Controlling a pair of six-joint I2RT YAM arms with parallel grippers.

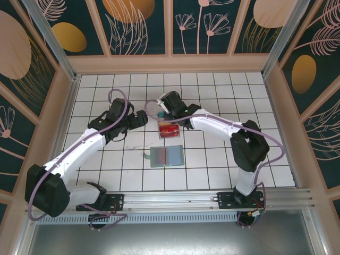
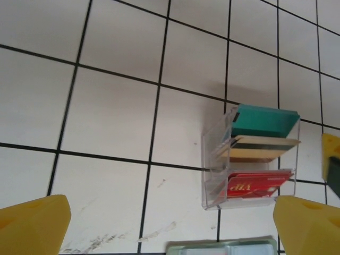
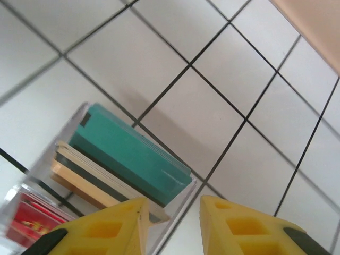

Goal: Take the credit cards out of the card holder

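**Top external.** Card holder [image 1: 166, 157]: laid open and flat on the tiles, grey-green half left, light-blue half right, between the two arms. Whether a card sits inside cannot be told. Clear tray [image 1: 159, 131]: just beyond the card holder, with credit cards [image 1: 170, 129] stacked in it. Left gripper [image 1: 142, 118]: beside the tray. Right gripper [image 1: 162, 114]: at the tray's far end.

**Left wrist.** Fingers [image 2: 34, 226] are spread wide with nothing between them. Teal, tan and red cards are seen in the tray.

**Right wrist.** Fingers [image 3: 106, 231] are parted narrowly (nothing gripped), close over the tray's teal end.

**Hazard, as judged.** The tray may be knocked by the close right fingers. The card holder is pinned by neither gripper, so it may be dragged along if a card is pulled from it.
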